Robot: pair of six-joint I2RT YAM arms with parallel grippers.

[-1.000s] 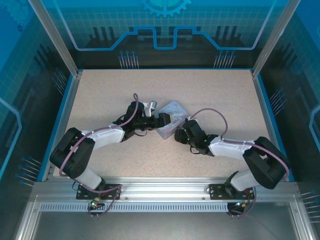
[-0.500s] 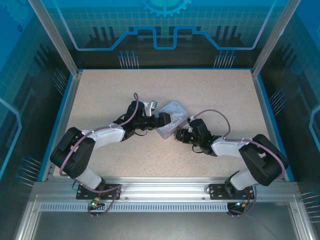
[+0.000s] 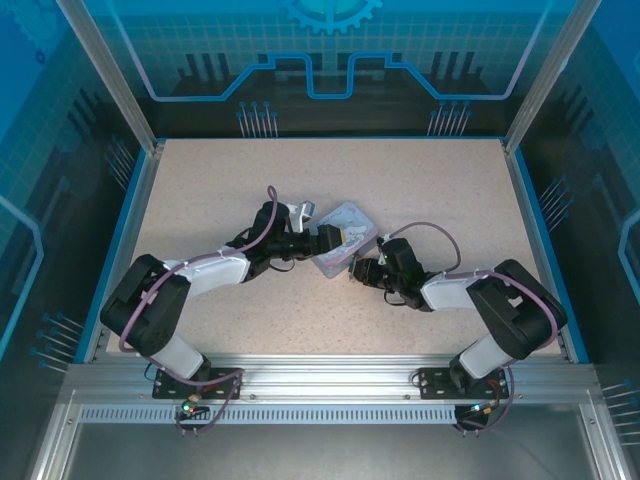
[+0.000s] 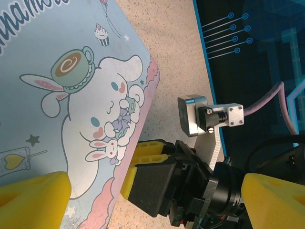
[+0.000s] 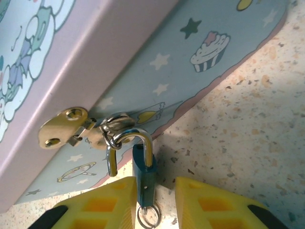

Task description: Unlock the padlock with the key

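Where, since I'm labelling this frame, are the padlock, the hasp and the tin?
padlock point(image 5: 144, 181), right wrist view, dark body.
hasp point(image 5: 61, 128), right wrist view, brass plate.
tin point(image 5: 200, 28), right wrist view, blue side wall.

A: Can you read the keyhole end of the small dark-teal metal padlock point(image 5: 144, 177)?

B: No. It sits low between the right claw's point(image 5: 155, 191) yellow fingers point(image 5: 100, 205). The thin wire ring point(image 5: 147, 218) under it is cropped by the bottom edge. Whether a key hangs on it, I cannot tell.

A: And the pale blue rectangular cartoon-printed tin point(image 5: 214, 33)?

B: Cut off ahead of the claw and off to one side. From above, the padlock at the claw's tip is too small to make out.

A: The left claw point(image 4: 152, 191)?

B: Its yellow fingers point(image 4: 33, 198) are cropped at the lower corners.
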